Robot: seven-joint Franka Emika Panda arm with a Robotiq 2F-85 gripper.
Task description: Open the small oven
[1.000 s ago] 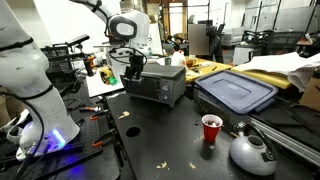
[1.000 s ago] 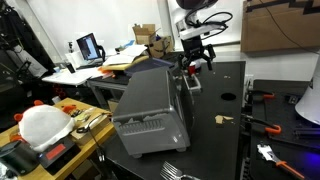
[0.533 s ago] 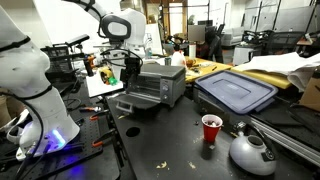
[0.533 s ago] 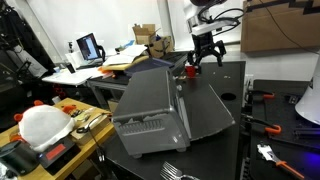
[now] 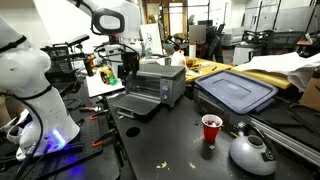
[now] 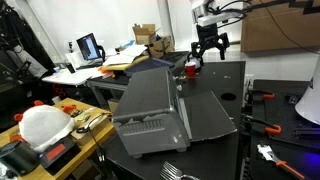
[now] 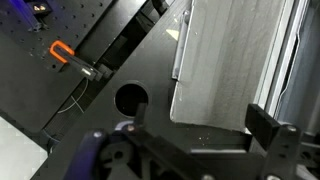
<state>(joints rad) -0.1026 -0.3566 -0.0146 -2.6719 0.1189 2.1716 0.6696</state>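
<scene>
In an exterior view, the black gripper (image 5: 128, 70) is seen above the folded-down door (image 5: 135, 103), its fingers spread and empty. The small oven (image 5: 158, 80), a boxy brushed-metal case, is set on the dark table (image 5: 170, 145). Any lettering is too small to read. Rightward are a red plastic cup (image 5: 211, 129) and a ribbed dark-blue bin lid (image 5: 236, 92).

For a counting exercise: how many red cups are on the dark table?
1. The red cup stands on the dark table, in front of the blue lidded bin, near the silver kettle. Background clutter could hide others.
</scene>
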